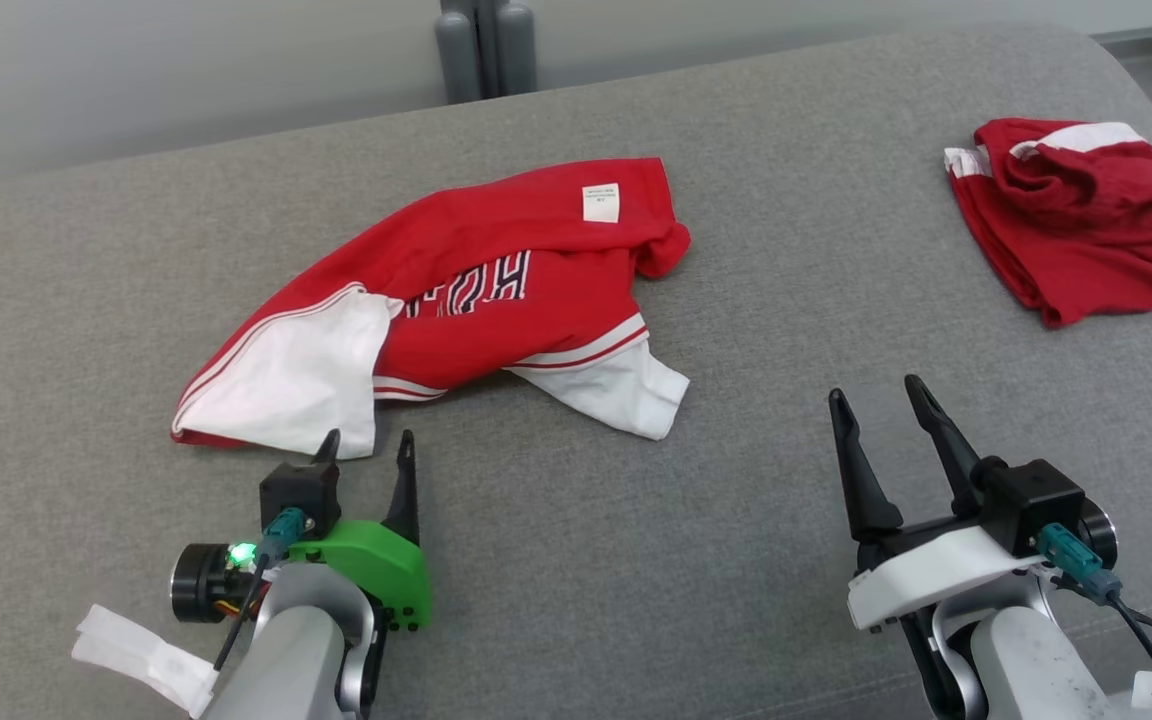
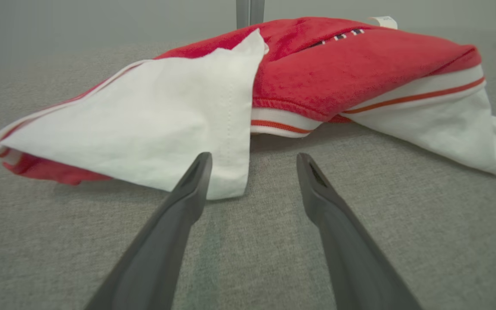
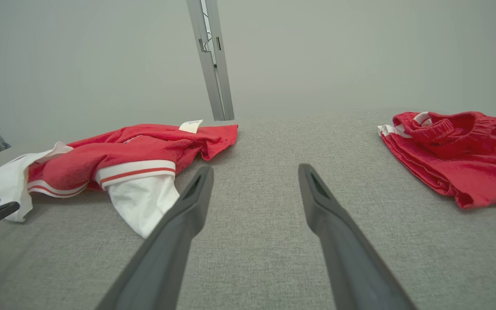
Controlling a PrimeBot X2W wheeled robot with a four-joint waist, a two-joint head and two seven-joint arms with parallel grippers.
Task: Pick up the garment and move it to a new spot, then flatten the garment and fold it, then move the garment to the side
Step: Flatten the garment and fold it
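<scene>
A crumpled red garment with white sleeves, striped cuffs and a white label lies on the grey table, left of centre. My left gripper stands open right at the near edge of its white left sleeve, with nothing between the fingers. In the left wrist view the left gripper has its tips just short of that sleeve's hem. Off to the lower right, my right gripper is open and empty over bare table, well clear of the garment. The right gripper points between the two piles of cloth.
A second red cloth with white trim lies bunched at the table's far right, also in the right wrist view. A grey post rises behind the table's back edge. Bare grey table stretches between and in front of the grippers.
</scene>
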